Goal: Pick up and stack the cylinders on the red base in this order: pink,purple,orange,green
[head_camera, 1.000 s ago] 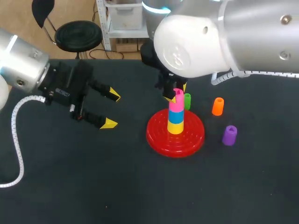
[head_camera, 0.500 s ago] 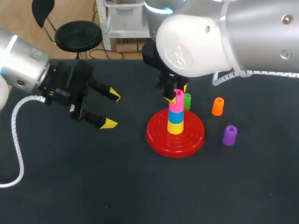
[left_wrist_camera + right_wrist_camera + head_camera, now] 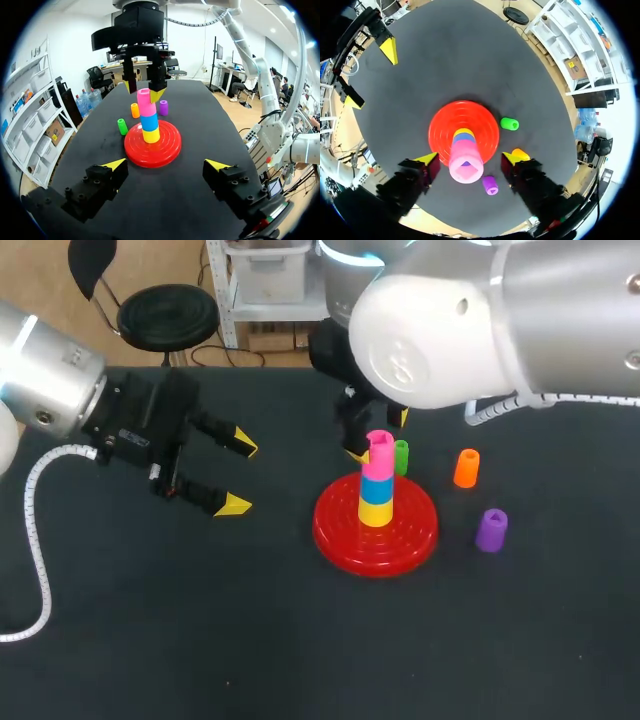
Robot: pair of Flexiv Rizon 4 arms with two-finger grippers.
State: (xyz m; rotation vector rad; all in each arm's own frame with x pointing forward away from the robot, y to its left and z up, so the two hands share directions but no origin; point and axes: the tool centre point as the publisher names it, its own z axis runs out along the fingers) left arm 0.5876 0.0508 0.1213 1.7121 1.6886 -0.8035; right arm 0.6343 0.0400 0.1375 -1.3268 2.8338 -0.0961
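Observation:
The red base carries a stack of yellow, blue and, on top, the pink cylinder. My right gripper hangs straight over that stack, open; in the right wrist view the pink cylinder sits between the yellow fingertips with a gap on each side. The green cylinder, orange cylinder and purple cylinder stand on the table to the right of the base. My left gripper is open and empty, well to the left of the base.
The dark table holds nothing else. The green cylinder stands closest to the base, just behind its rim; the purple cylinder and orange cylinder lie near my right gripper's finger.
My right gripper has spread its fingers and let go of the pink cylinder, which now rests on the blue one. The left arm has not moved.

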